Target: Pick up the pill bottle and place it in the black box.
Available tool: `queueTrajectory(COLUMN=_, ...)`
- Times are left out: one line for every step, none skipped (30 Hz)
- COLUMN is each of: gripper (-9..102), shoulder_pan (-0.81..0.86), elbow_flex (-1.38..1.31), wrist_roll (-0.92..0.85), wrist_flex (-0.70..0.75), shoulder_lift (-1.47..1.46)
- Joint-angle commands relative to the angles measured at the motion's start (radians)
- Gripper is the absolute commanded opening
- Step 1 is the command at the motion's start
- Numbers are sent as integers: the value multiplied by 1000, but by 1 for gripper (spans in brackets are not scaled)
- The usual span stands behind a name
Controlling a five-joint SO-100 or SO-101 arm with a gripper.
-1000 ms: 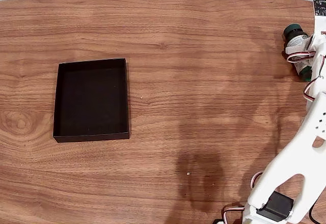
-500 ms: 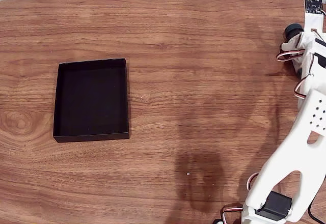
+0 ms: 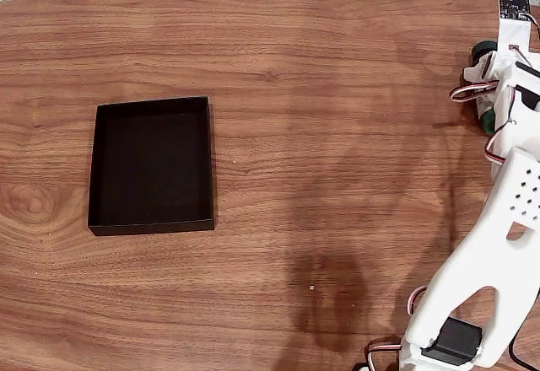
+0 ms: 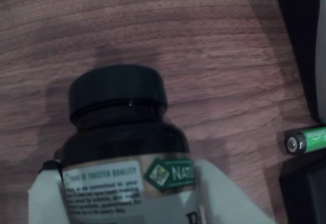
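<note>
The pill bottle (image 4: 119, 142) is dark with a white label (green diamond logo); the black box (image 3: 152, 165) is matte; the table (image 3: 321, 135) is brown woodgrain.

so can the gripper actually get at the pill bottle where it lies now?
Yes. In the wrist view the gripper has a white finger on each side of the pill bottle, nothing between them. It has closed on it.
</note>
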Motion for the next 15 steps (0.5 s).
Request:
queueTrajectory(gripper=7, shoulder_pan=-29, elbow_flex=63, wrist_roll=-57, wrist_flex=-8, shoulder_lift=133)
queueTrajectory(gripper=7, shoulder_pan=-32, elbow_flex=78, wrist_roll=-81, wrist_flex=-8, shoulder_lift=161)
queueTrajectory(gripper=7, shoulder_pan=-35, elbow_flex=94, wrist_roll=-106, wrist_flex=-11, shoulder_lift=192)
queueTrajectory(gripper=7, shoulder_pan=-40, elbow_flex=118, wrist_roll=-132, wrist_flex=-17, shoulder_lift=229)
queueTrajectory(gripper=7, shoulder_pan=-46, elbow_flex=149, wrist_roll=-156, wrist_flex=-31, shoulder_lift=270)
queueTrajectory(gripper=7, shoulder_pan=-51, elbow_flex=189, wrist_roll=-176, wrist_flex=-40, shoulder_lift=318)
queueTrajectory(gripper=7, shoulder_pan=-57, elbow_flex=235, wrist_roll=-198, wrist_flex=-54, shoulder_lift=368)
queueTrajectory(gripper=7, shoulder_pan=-64, elbow_flex=285, wrist_roll=-215, wrist_flex=-74, shoulder_lift=423)
queueTrajectory(gripper=7, shoulder_pan=-71, elbow_flex=341, wrist_roll=-232, wrist_flex=-97, shoulder_lift=482)
queueTrajectory(gripper=7, shoulder_pan=-81, elbow_flex=399, wrist_roll=-253, wrist_flex=-127, shoulder_lift=538)
queueTrajectory(gripper=7, shoulder_pan=-91, elbow_flex=463, wrist_roll=-276, wrist_flex=-161, shoulder_lift=600)
queueTrajectory(gripper=7, shoulder_pan=-101, elbow_flex=525, wrist_roll=-296, wrist_flex=-189, shoulder_lift=661)
queueTrajectory(gripper=7, shoulder_pan=-114, elbow_flex=589, wrist_roll=-318, wrist_flex=-218, shoulder_lift=726)
queueTrajectory(gripper=7, shoulder_pan=-127, elbow_flex=658, wrist_roll=-339, wrist_flex=-256, shoulder_lift=788)
queueTrajectory(gripper=7, shoulder_pan=-143, elbow_flex=719, wrist_roll=-359, wrist_flex=-282, shoulder_lift=851)
